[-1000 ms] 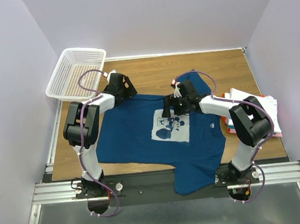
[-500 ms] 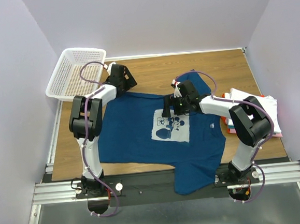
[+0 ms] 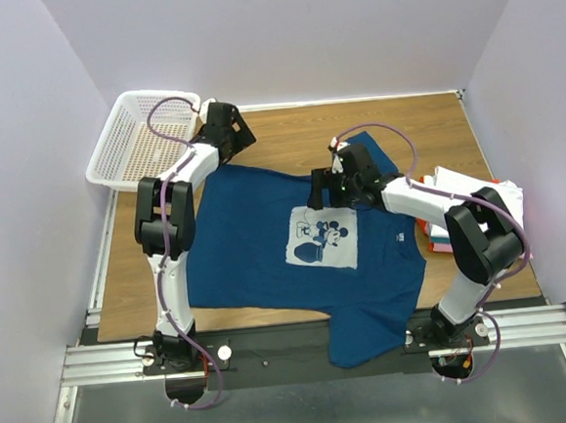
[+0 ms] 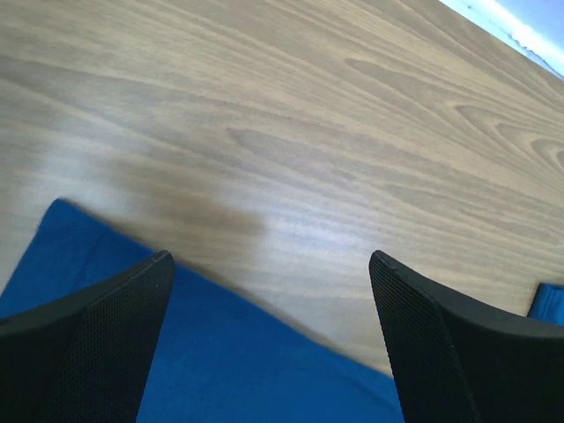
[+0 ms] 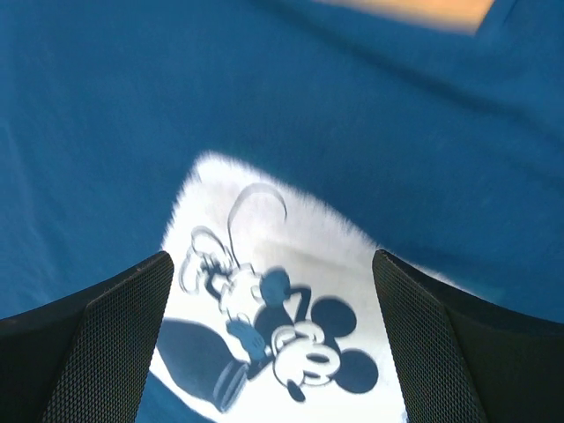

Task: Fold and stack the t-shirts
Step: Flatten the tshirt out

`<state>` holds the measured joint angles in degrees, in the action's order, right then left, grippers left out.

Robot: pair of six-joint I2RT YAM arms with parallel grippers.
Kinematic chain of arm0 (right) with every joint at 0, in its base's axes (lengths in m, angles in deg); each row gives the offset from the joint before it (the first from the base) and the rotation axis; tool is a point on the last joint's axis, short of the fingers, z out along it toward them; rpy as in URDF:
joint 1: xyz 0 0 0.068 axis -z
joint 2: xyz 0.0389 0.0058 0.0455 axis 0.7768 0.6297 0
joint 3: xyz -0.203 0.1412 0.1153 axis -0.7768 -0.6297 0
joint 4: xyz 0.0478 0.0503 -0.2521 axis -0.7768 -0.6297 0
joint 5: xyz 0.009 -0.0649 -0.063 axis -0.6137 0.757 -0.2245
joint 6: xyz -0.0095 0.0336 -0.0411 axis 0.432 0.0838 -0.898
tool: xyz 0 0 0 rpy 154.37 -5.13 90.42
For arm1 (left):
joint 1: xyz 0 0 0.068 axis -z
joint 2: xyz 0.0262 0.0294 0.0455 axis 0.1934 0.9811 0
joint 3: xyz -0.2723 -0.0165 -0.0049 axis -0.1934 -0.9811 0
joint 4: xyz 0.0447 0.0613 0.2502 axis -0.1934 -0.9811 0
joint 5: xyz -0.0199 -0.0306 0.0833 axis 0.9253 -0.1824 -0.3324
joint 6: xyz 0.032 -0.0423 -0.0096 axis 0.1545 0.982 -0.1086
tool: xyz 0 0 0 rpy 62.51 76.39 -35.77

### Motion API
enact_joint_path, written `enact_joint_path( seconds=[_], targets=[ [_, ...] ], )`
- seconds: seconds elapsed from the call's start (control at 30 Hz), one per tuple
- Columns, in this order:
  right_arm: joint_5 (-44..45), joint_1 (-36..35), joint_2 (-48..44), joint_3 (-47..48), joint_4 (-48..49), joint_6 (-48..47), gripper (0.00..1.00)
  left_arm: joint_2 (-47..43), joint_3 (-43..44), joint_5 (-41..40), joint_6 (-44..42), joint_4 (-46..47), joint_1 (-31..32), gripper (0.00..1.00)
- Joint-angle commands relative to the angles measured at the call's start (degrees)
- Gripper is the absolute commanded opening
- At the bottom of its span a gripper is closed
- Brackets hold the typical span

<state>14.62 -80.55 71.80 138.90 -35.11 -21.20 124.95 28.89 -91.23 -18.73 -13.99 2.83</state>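
- Dark blue Mickey Mouse tee: spread flat on the wooden table, near sleeve drooping over the table's near edge.
- Right gripper: above the far edge of the tee's white print; fingers spread, empty.
- Folded tees: stacked just right of the tee.
- Left gripper: over the tee's far-left edge; fingers spread, empty; bare wood beyond.
- White mesh basket: far left of the tee.

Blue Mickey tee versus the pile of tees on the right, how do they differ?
The blue tee lies spread open; the pile is folded. The blue tee covers mid-table; the pile sits at the right edge. The blue tee is dark with a white print; the pile shows white, pink and orange-red. Both rest on the wooden table.
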Motion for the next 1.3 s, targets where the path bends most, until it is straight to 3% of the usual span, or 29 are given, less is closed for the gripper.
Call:
enact_joint_path(
  seconds=[0.0, 0.23, 0.5, 0.83, 1.0, 1.13, 1.27],
  targets=[
    [3.9, -0.1, -0.8, 3.6, -0.5, 1.7, 1.0, -8.9, -3.1, -3.1, -1.6, -1.4, -0.1, 0.98],
    [1.7, -0.1, 5.4, 7.1, -0.6, 1.3, 1.0, -23.6, -23.3, -1.1, -0.4, 3.0, 1.9, 0.98],
    [9.9, 0.1, 14.5, 16.8, -0.5, -1.4, 1.0, -28.6, -39.8, 1.4, 1.3, 7.9, 3.0, 0.98],
    [10.6, 3.4, 27.3, 31.7, -0.6, -2.8, 1.0, -27.0, -45.8, 1.4, 1.3, 8.7, 3.0, 0.98],
    [5.5, 6.4, 32.2, 41.3, -1.0, -6.7, 1.0, -29.4, -47.5, -0.3, 2.1, 8.2, 3.0, 0.98],
    [5.3, 8.4, 29.1, 43.3, -1.8, -9.5, 1.0, -33.3, -49.3, -2.2, 2.7, 7.6, 3.0, 0.98],
    [6.2, 12.3, 24.4, 37.8, -1.9, -6.5, 1.0, -35.2, -48.5, -2.6, 2.0, 6.3, 3.0, 0.98]
  ],
)
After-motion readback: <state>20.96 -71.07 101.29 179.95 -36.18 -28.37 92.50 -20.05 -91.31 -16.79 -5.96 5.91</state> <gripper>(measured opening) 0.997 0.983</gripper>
